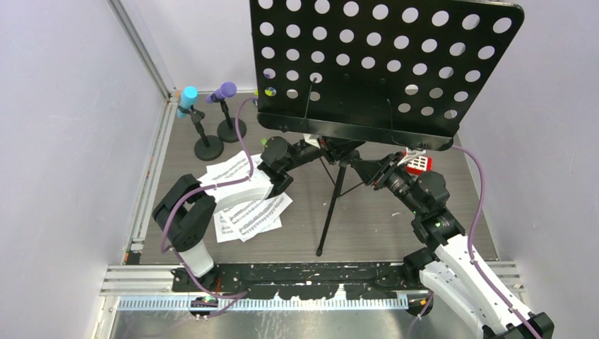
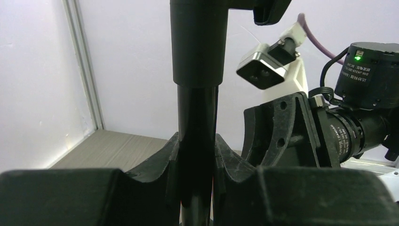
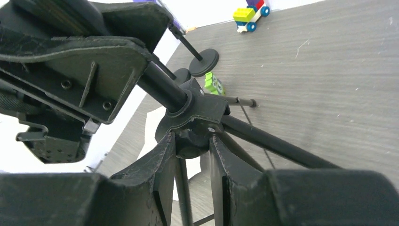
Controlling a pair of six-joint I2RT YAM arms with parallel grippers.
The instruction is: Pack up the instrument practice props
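Observation:
The black perforated music rack (image 1: 385, 63) stands upright on its tripod legs (image 1: 330, 212) in the middle of the table. My left gripper (image 1: 325, 147) (image 2: 196, 141) is shut on the rack's vertical pole (image 2: 196, 108). My right gripper (image 1: 357, 164) (image 3: 192, 141) is shut on the knob under the tripod hub (image 3: 197, 110), just below the left one. White sheet-music pages (image 1: 247, 205) lie under my left arm. The cyan microphone (image 1: 188, 99) and the purple microphone (image 1: 224, 91) sit in their round-based mic holders (image 1: 208, 148) at the back left.
A small red block with a white grid (image 1: 418, 164) lies behind my right gripper. Coloured toy bricks (image 3: 251, 14) and a green brick (image 3: 214, 84) lie at the back. Walls close in the left and the rear. The rack's desk overhangs both grippers.

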